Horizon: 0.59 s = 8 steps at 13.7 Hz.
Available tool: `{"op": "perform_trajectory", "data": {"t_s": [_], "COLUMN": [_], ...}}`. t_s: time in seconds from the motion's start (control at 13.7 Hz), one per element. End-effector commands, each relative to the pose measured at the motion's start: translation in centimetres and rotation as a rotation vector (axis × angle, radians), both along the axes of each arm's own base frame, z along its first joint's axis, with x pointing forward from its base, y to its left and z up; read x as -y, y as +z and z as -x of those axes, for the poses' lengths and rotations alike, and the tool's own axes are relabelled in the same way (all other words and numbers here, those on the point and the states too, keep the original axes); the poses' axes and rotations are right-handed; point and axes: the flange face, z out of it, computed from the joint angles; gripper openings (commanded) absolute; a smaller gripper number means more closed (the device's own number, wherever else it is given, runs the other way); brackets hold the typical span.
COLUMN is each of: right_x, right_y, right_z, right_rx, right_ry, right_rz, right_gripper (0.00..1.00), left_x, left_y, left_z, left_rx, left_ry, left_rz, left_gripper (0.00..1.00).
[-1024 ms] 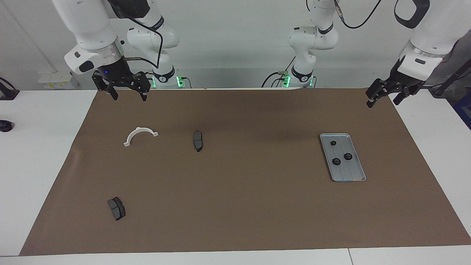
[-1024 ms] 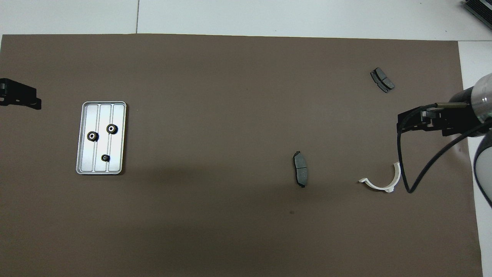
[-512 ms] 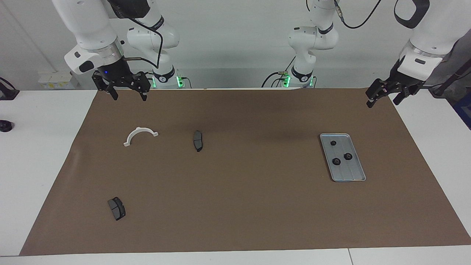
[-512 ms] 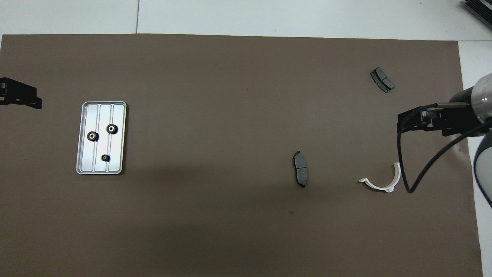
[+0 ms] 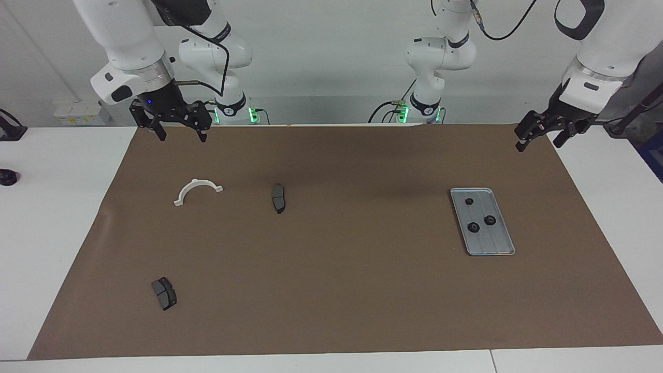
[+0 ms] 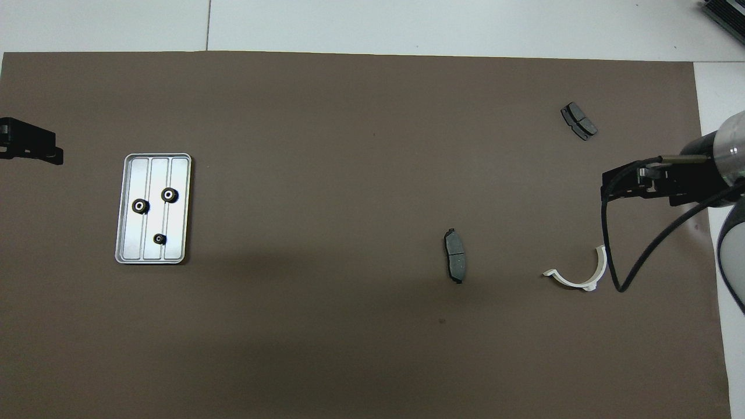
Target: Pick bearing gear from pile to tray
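Note:
The silver-grey tray [image 5: 498, 244] lies on the brown mat toward the left arm's end, and it also shows in the overhead view [image 6: 135, 247]. Three black gears lie in it [image 5: 469, 201] [image 5: 473, 227] [image 5: 490, 220]. The pile is scattered toward the right arm's end: a white half-ring bracket [image 5: 197, 189], one dark brake pad [image 5: 278, 198] and a second pad [image 5: 164, 293]. I see no gear among these. My right gripper [image 5: 181, 137] hangs open and empty high over the right arm's end of the mat. My left gripper [image 5: 538, 144] hangs open and empty high over the left arm's end of the mat, near the tray.
The brown mat [image 5: 342, 280] covers most of the white table. The right arm's black cable [image 6: 617, 273] loops over the bracket [image 6: 579, 274] in the overhead view. The pads also show there [image 6: 456, 263] [image 6: 578, 121].

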Motion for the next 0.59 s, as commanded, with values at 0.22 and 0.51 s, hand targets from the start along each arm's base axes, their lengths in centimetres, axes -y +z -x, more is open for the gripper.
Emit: {"op": "perform_trajectory", "data": {"t_s": [0.22,0.51], "right_x": [0.19,0.2], "right_y": [-0.1,-0.55], "right_z": [0.13,0.56], "right_rx": [-0.005,-0.025], "right_ry": [-0.01,-0.006], "right_rz": [0.004,0.006], "right_gripper": [1.0,1.0], "left_x": [-0.17,-0.27], "left_y": [0.24,0.25], "left_z": [0.29,0.27], "left_rx": [0.008,0.009], "left_ry": [0.014,0.014], "left_rz": [-0.011,-0.012], "left_gripper": [1.0,1.0]}}
